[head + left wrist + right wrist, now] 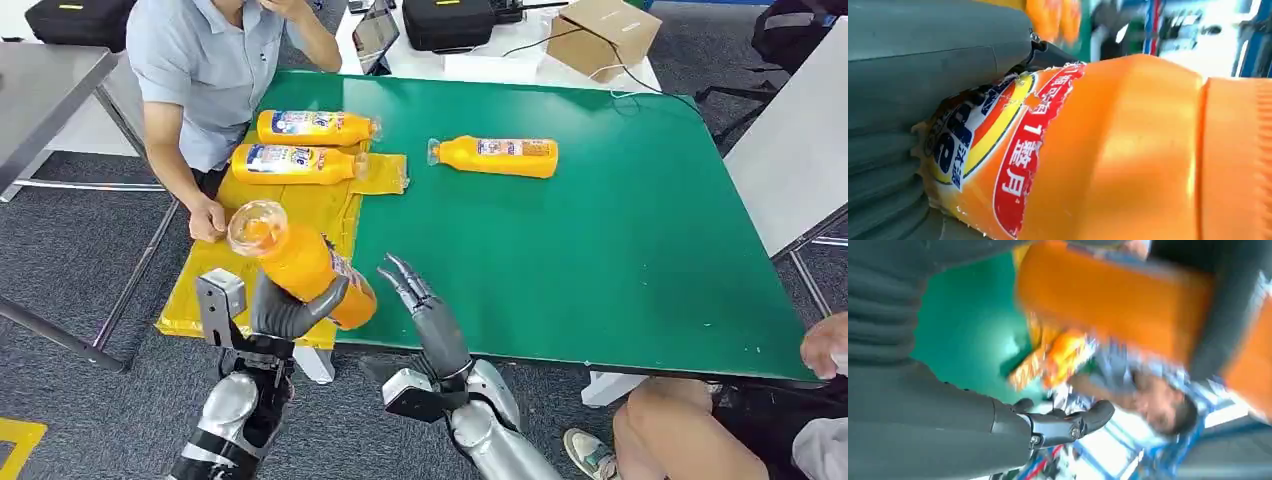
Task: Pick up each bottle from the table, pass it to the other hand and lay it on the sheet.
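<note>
The floor (60, 260) is dark grey carpet. A green counter (620, 230) stands in the middle, with a white table (500, 62) behind it.

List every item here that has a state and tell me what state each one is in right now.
Held bottle: tilted, gripped by the left hand.
Right hand: open, empty.
Two bottles: lying on the yellow sheet.
Fourth bottle: lying on the green table.

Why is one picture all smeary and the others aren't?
Right wrist view: streaky motion blur smears the orange bottle and the person behind it. Left wrist view: the bottle's label is sharp up close, with a soft shine on the plastic, but the background is fuzzy. Head view: evenly lit and sharp, left hand holding the bottle.
</note>
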### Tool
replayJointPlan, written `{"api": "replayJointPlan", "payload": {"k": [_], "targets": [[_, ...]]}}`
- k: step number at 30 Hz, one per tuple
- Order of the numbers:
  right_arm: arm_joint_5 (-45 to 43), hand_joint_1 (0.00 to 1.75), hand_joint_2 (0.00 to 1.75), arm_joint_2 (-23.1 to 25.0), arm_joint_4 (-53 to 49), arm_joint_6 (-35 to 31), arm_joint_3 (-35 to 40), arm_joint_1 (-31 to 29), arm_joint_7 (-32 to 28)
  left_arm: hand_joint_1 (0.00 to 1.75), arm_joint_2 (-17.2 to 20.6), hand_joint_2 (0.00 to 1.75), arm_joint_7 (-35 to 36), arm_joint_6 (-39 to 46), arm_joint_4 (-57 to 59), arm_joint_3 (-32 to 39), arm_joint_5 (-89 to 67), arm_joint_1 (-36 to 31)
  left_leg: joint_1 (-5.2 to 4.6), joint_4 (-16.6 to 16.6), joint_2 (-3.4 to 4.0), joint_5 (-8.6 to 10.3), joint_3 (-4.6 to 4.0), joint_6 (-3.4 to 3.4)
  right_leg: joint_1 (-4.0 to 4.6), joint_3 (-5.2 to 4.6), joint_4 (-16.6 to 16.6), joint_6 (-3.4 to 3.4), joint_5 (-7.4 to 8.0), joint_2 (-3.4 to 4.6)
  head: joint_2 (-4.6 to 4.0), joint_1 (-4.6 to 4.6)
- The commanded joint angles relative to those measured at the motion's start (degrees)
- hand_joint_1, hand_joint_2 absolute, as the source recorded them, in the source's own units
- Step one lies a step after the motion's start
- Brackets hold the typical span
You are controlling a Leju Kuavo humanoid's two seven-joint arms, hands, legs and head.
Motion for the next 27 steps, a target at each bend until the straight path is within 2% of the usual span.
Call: {"api": "replayJointPlan", "payload": {"k": [1, 5, 10, 14, 18, 21, 27], "targets": [[-1.64, 0.00, 0.00, -2.38, -7.93, -12.67, -7.99, 3.15, -1.03, 1.75, 6.13, 1.75, 6.24, 9.52, 16.04, 0.38, -31.00, -14.91, -0.02, -0.06, -0.15, 0.04, 0.05, -0.01, -0.01, 0.10, -0.02, -0.04, -0.04, -0.20, 0.00, 0.00], [-1.89, 0.00, 0.00, -1.28, -7.81, -10.36, -10.07, 3.40, -0.99, 1.75, 5.17, 1.75, 11.15, 5.55, 29.41, -1.70, -41.75, -22.30, -0.02, -0.06, -0.23, 0.05, 0.11, -0.03, -0.01, 0.21, -0.03, -0.07, -0.06, -0.30, 0.00, 0.00], [-1.84, 0.00, 0.00, -0.37, -7.60, -8.29, -9.83, 3.58, -1.03, 1.75, 2.64, 1.75, 11.12, 4.84, 40.70, -2.05, -46.45, -28.43, 0.01, -0.02, -0.25, 0.02, 0.18, -0.04, 0.04, 0.30, -0.01, -0.09, -0.08, -0.35, 0.00, 0.00], [-1.76, 0.00, 0.00, -0.75, -10.67, -8.27, -10.97, 5.16, -1.03, 1.75, -0.87, 1.75, 11.20, 3.79, 47.77, -3.08, -50.45, -32.99, 0.01, 0.02, -0.26, 0.04, 0.07, -0.01, 0.03, 0.18, 0.00, -0.06, -0.06, -0.35, 0.00, 0.00], [-4.42, 0.00, 0.00, -1.67, -18.77, -6.18, -12.77, 8.16, -1.03, 1.75, -6.17, 1.75, 12.46, 3.43, 53.92, -4.00, -53.29, -38.08, 0.05, 0.12, -0.55, -0.01, 0.10, 0.03, 0.07, 0.36, 0.03, -0.06, -0.20, -0.65, 0.00, -0.02], [-4.06, 0.00, 0.00, -1.92, -18.89, -2.96, -12.48, 6.79, -1.03, 1.75, -6.36, 1.75, 13.60, 2.70, 54.87, -5.82, -55.88, -39.58, 0.00, 0.15, -0.42, -0.01, 0.01, 0.03, 0.02, 0.25, 0.05, -0.04, -0.14, -0.49, 0.00, 0.00], [-4.62, 0.00, 0.00, -2.72, -18.44, -1.47, -11.06, 4.77, -1.03, 1.75, -6.20, 1.75, 15.05, 0.28, 57.34, -6.88, -58.13, -40.73, -0.04, 0.04, -0.12, -0.01, 0.11, 0.00, -0.02, 0.26, -0.02, -0.07, -0.04, -0.21, 0.00, 0.00]]}}
